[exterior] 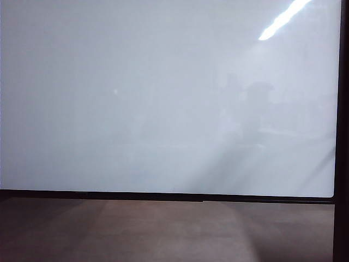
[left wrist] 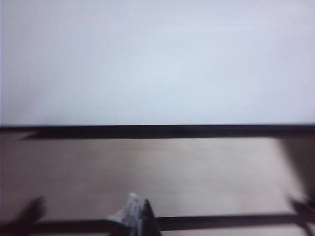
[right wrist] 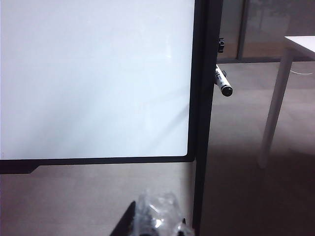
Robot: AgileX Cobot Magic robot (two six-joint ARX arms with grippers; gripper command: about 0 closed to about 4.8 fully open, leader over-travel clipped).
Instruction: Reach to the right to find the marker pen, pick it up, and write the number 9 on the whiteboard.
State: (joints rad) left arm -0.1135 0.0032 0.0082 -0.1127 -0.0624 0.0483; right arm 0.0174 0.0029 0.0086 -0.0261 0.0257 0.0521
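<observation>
The whiteboard (exterior: pixel 163 98) filled nearly all of the exterior view, a glossy white sheet in a thin black frame, blank, with faint grey reflections toward its right side and a bright light streak (exterior: pixel 283 19) in its upper right corner. Below its lower frame bar ran a brown surface (exterior: pixel 163 232). In the right wrist view the board's lower right corner showed, and past the black upright at its edge stood a pale table (right wrist: pixel 301 43) on a light leg, well apart from the board, with a dark floor under it. The marker pen (right wrist: pixel 223 82) stuck out just beside the upright's outer side, tilted, its black end toward the camera and its white barrel partly hidden by the frame. The right gripper (right wrist: pixel 156 221) sat low in its own view, near the foot of the upright and far from the pen, its jaws clenched together with something clear and crinkled over them, nothing in its grasp. The left gripper (left wrist: pixel 138 219) appeared only as a blurred dark and whitish tip over the brown surface, in front of the board's lower frame; I cannot tell whether it was released or clenched
</observation>
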